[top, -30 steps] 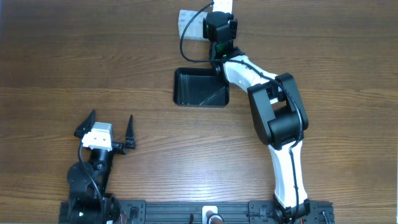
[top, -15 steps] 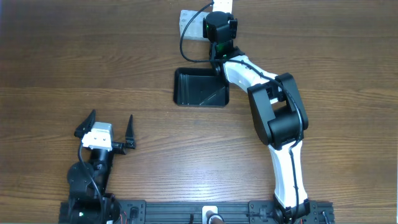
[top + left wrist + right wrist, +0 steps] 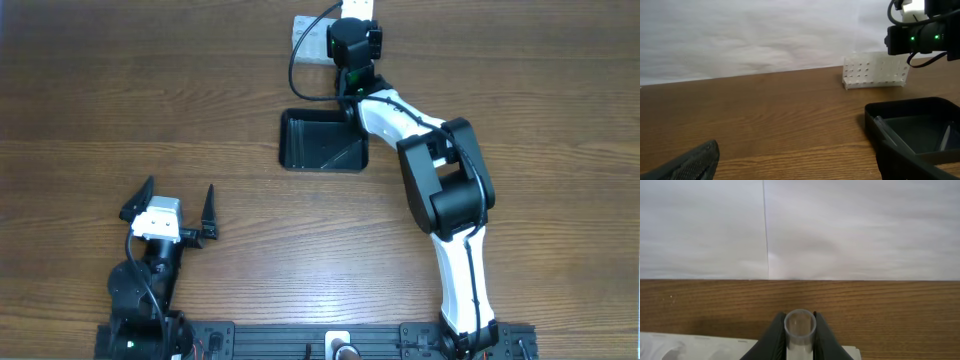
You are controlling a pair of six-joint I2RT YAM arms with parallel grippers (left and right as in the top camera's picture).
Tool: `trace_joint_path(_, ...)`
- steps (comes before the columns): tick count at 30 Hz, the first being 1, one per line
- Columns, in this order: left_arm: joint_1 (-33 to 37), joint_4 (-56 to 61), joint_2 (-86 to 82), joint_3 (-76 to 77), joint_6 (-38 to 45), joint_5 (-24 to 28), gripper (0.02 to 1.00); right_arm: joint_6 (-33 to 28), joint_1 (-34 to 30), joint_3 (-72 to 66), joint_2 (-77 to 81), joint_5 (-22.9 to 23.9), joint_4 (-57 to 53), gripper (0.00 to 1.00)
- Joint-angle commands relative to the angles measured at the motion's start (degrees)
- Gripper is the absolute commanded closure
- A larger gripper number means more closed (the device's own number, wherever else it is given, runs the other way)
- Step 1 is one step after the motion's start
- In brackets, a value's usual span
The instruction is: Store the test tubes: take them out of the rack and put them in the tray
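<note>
Since the earlier frames my right arm has hardly moved, and the rack shows about the same beside it. My left arm has not stirred.

The counter (image 3: pixel 150 100) carries everything. My right arm reaches to its far edge. My left hand (image 3: pixel 172 205) hangs near its own base with its fingers spread wide and holding nothing, well apart from the work. The right arm is plainly the nearer one.

The black tray (image 3: pixel 284 140) lies just beside the white rack (image 3: pixel 308 30), on the side towards my bases. My right hand (image 3: pixel 800 345) is over the rack, its two fingers closed narrowly on a clear test tube (image 3: pixel 800 325). The tube lies between them, long axis close to level, open mouth back towards my wrist camera.

I judge the coming move turns on this: the tray is back towards me from the hand and lower, so the tube must come straight back along its own axis before it can go sideways.

The tube's far end is cut off, so I cannot tell whether it has left its hole. From above, my hand covers part of the rack, and I cannot make out how many tubes remain there. In the tray a pale slanting line looks like a tube lying flat; I cannot count them.
</note>
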Motion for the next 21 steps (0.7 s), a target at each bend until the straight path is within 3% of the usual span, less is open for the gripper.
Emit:
trace_joint_path(1, 0.4, -0.2, -0.4, -0.2, 0.8, 0.7, 0.018, -2.9, 1.3, 1.3, -2.4, 2.3, 0.3, 0.886)
trace_joint_path(13, 0.4, -0.2, -0.4, -0.2, 0.8, 0.8, 0.018, -13.3, 4.8, 1.4, -16.0, 9.2, 0.1, 0.886)
trace_joint_path(17, 0.4, -0.2, -0.4, -0.2, 0.8, 0.7, 0.020, -13.1, 6.3, 1.4, -21.3, 10.8, -3.8, 0.882)
trace_joint_path(21, 0.4, -0.2, -0.4, -0.2, 0.8, 0.7, 0.018, -6.6, 8.4, 1.4, -26.1, 10.8, -14.9, 0.879)
